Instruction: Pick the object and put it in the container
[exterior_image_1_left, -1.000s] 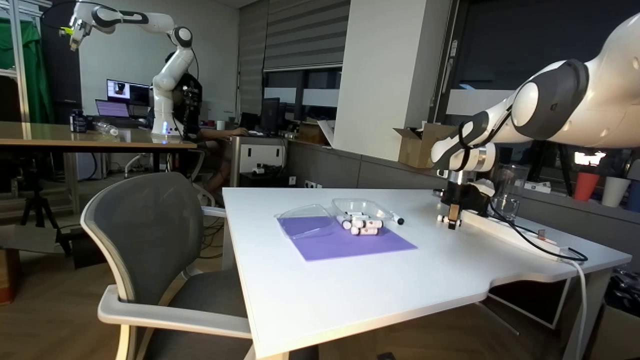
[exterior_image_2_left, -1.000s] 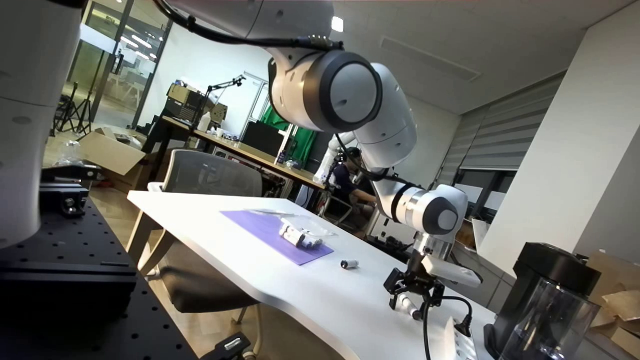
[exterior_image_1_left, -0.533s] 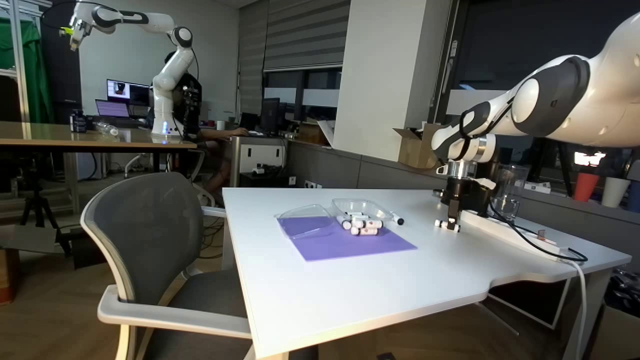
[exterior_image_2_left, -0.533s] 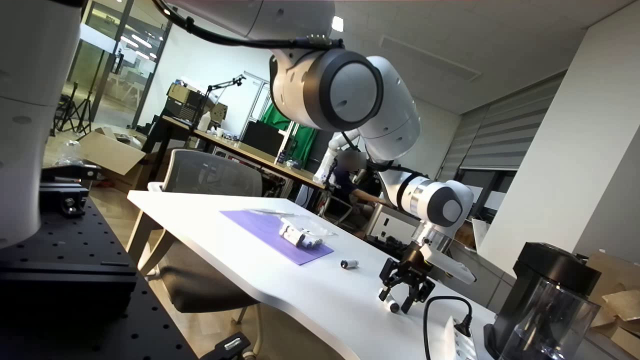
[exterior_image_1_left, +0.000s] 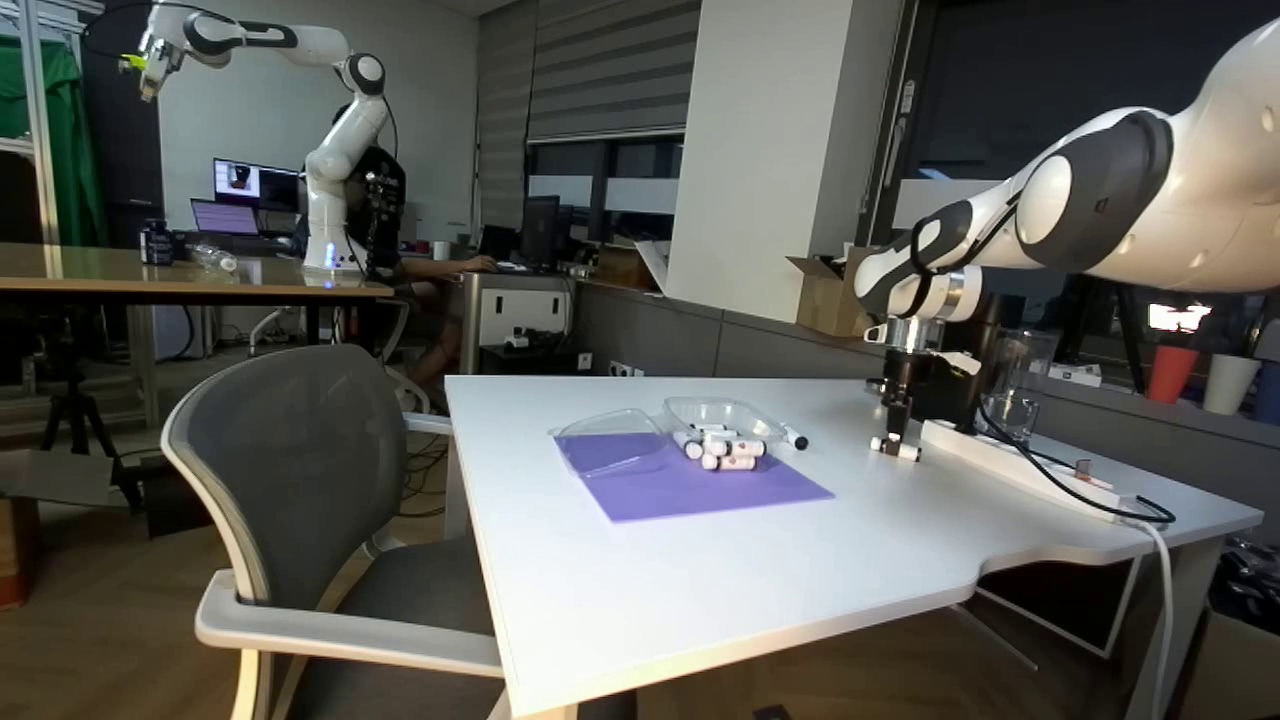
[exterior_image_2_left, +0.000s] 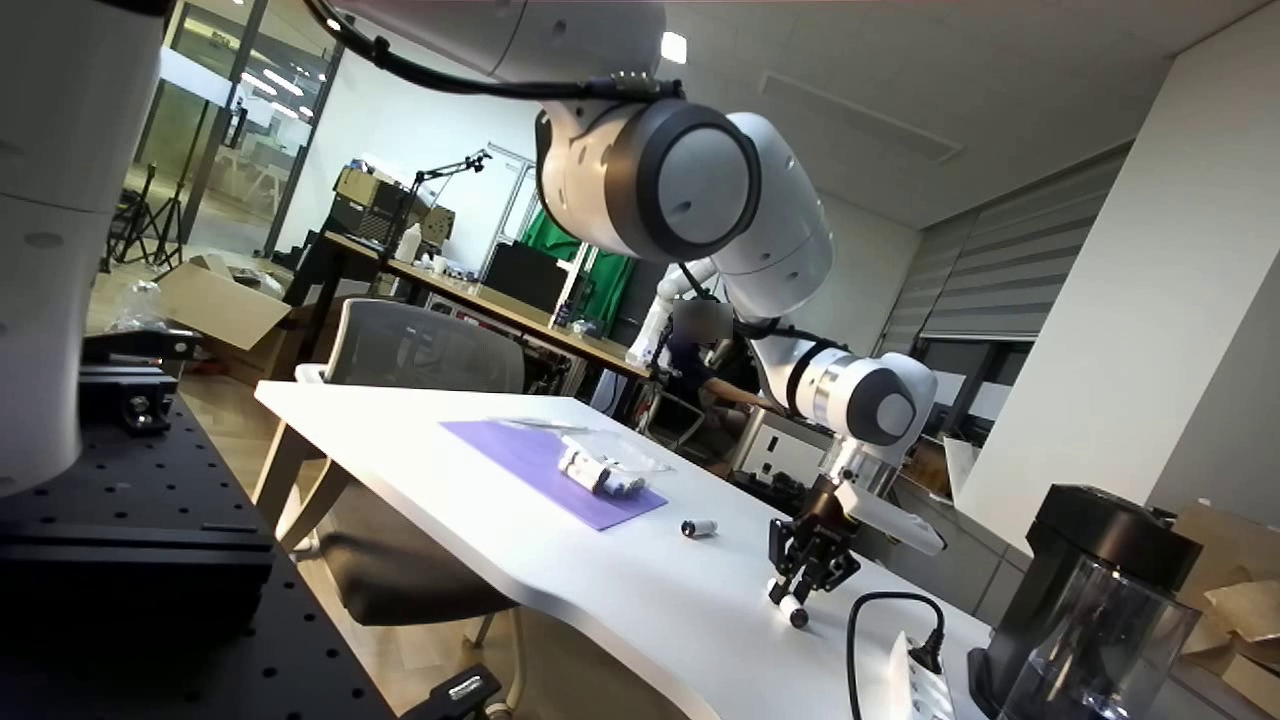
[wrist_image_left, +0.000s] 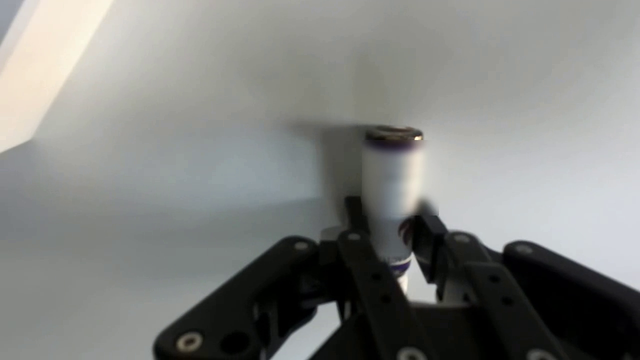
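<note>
White cylinder (wrist_image_left: 390, 175) clasped toward the worktop (exterior_image_1_left: 650, 600) edge opposite the chair (exterior_image_1_left: 290, 470)

Smooth and straight-sided, it ends in a glossy dark rim over a purple band; lower down, a printed mark and a second purple line break the white. The pincer (wrist_image_left: 391, 211), matt black and angular, is pinched to the cylinder's width, slim fingers (wrist_image_left: 355, 215) flanking it on both sides, and has hold of it near its middle. In both exterior views the cylinder is on its side, low at the worktop; whether it touches the surface cannot be told. Near it, along that same edge, sits a boxy white power strip (exterior_image_2_left: 930, 695) with a black cable (exterior_image_2_left: 852, 650) looping up from it.

Well apart, nearer the chair-side edge, a flat purple sheet (exterior_image_1_left: 710, 500) with crisp corners lies on the smooth white worktop. Over one of its corners rests a thin clear lid (exterior_image_1_left: 612, 445), its rim bowed. Just beside the lid is the container (exterior_image_1_left: 715, 408), transparent and rounded at the corners; short white tubes (exterior_image_1_left: 735, 463) are heaped there, inside it or in front, I cannot tell which. In an exterior view, a loose dark-ended tube (exterior_image_2_left: 703, 527) lies off the sheet, between the heap and the pincer.
</note>
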